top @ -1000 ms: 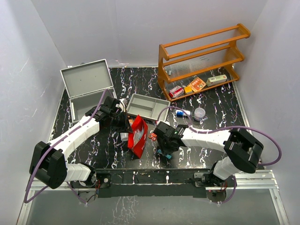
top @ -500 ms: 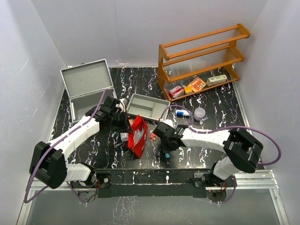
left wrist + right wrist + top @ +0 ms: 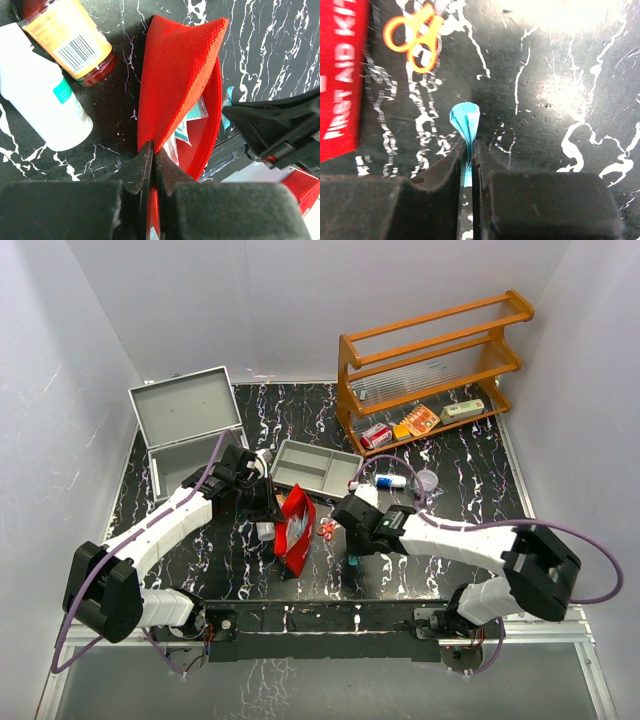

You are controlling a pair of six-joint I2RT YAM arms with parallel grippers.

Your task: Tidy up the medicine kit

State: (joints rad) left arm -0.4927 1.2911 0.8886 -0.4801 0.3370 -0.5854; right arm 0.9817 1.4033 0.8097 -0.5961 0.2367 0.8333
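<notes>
1. Tabletop (image 3: 470,490): black, white-veined and glossy. It looks slick, so a dropped thin item would probably be hard to re-pinch.
2. Medicine kit (image 3: 185,435): boxy grey metal with its lid up, at the far left corner.
3. Red pouch (image 3: 175,75): floppy woven fabric, near the middle of the near edge. The left jaws are pinched fully together on its rim, holding the mouth agape.
4. Teal sachet (image 3: 465,117): thin creased film, nipped between the nearly closed right jaws. It is best fed edge-first into that mouth and released only once inside.

Bright overhead light, glare on table (image 3: 570,30), foregrounds blurred
</notes>
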